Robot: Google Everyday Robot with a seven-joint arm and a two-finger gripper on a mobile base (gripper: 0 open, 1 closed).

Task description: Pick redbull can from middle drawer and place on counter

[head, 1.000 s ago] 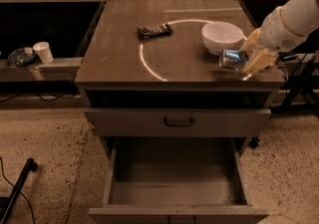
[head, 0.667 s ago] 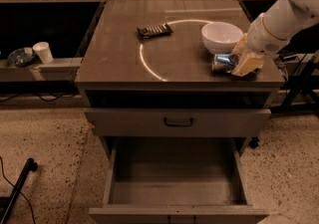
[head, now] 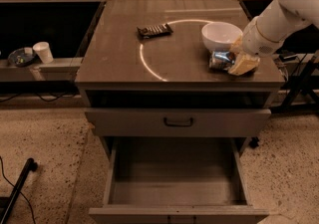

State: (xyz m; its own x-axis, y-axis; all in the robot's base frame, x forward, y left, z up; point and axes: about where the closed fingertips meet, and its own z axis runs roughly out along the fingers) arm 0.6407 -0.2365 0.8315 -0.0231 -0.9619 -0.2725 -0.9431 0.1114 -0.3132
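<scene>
Your gripper [head: 235, 57] at the right of the frame, jaws opening around the redbull can [head: 218, 60], can low over the counter [head: 114, 58] just below the white bowl [head: 221, 35] (contact with the surface unclear), middle drawer [head: 174, 175] open at bottom centre
</scene>
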